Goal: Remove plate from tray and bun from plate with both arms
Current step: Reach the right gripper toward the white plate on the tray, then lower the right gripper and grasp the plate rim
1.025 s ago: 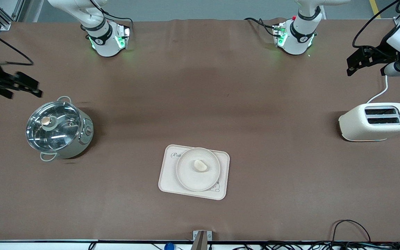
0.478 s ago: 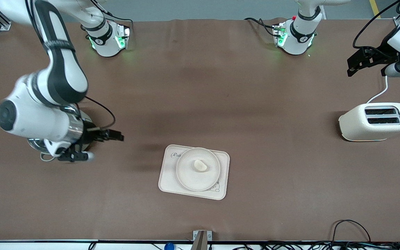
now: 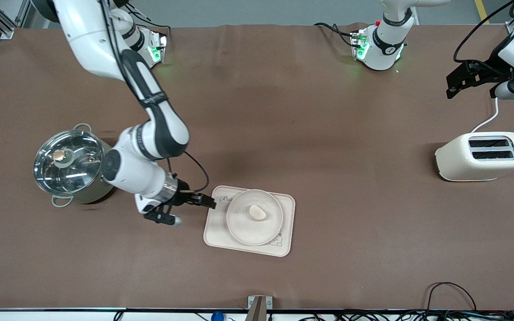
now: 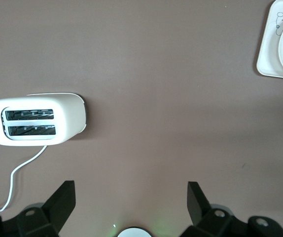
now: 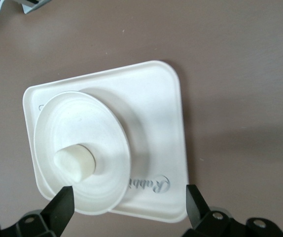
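Observation:
The round cream plate lies on the rectangular cream tray, near the front-camera edge of the table at its middle. The small pale bun lies in the plate. My right gripper is open and empty, low at the tray's edge toward the right arm's end. In the right wrist view its fingers straddle the rim of the plate and the tray, with the bun just ahead. My left gripper waits open and empty, up over the left arm's end of the table.
A steel pot with a glass lid stands toward the right arm's end, close to the right arm's wrist. A cream toaster with a white cord stands toward the left arm's end, also in the left wrist view. Cables lie along the front edge.
My right arm has swung from the table's end, past the pot, to the tray's edge. The left arm, plate and bun have not moved.

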Robot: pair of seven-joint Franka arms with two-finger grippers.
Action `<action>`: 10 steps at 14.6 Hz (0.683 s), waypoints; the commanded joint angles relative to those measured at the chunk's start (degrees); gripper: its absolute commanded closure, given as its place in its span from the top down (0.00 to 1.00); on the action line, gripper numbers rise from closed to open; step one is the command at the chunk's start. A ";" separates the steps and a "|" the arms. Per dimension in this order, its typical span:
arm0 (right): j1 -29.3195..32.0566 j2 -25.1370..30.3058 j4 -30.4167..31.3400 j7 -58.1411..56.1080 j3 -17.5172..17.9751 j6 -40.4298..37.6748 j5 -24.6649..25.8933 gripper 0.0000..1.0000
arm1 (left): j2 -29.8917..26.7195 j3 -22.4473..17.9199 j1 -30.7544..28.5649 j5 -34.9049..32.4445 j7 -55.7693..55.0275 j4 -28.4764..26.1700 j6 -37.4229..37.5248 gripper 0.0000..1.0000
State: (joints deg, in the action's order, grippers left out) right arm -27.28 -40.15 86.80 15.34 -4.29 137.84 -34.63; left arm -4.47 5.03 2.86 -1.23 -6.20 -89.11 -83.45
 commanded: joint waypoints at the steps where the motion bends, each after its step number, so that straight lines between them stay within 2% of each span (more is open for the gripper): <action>1: -1.54 -4.23 -3.74 0.74 -0.45 1.54 -0.97 0.97 | 0.25 0.15 -0.22 -0.17 0.75 1.05 0.40 1.00; 4: -4.44 -8.36 -4.01 1.53 -0.45 8.31 -1.06 0.91 | 0.34 0.07 -0.22 -0.17 0.49 1.05 0.40 1.00; 6: -6.11 -10.30 -5.58 3.89 -0.45 8.94 -0.97 0.83 | 0.34 0.15 -0.31 -0.17 0.57 0.96 0.40 1.00; 9: -7.17 -11.18 -6.12 4.52 -0.45 9.20 -0.88 0.49 | 0.34 0.15 -0.31 -0.09 0.84 0.96 0.40 1.00; 10: -7.09 -11.27 -6.12 3.74 -0.54 9.73 -0.79 0.31 | 0.34 0.15 -0.31 -0.17 0.84 0.96 0.40 1.00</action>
State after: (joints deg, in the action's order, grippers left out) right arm -34.28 -50.76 82.11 19.01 -4.32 147.35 -34.70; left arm -4.44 5.03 2.85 -1.23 -6.20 -89.06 -83.45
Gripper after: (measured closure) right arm 0.370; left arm 0.000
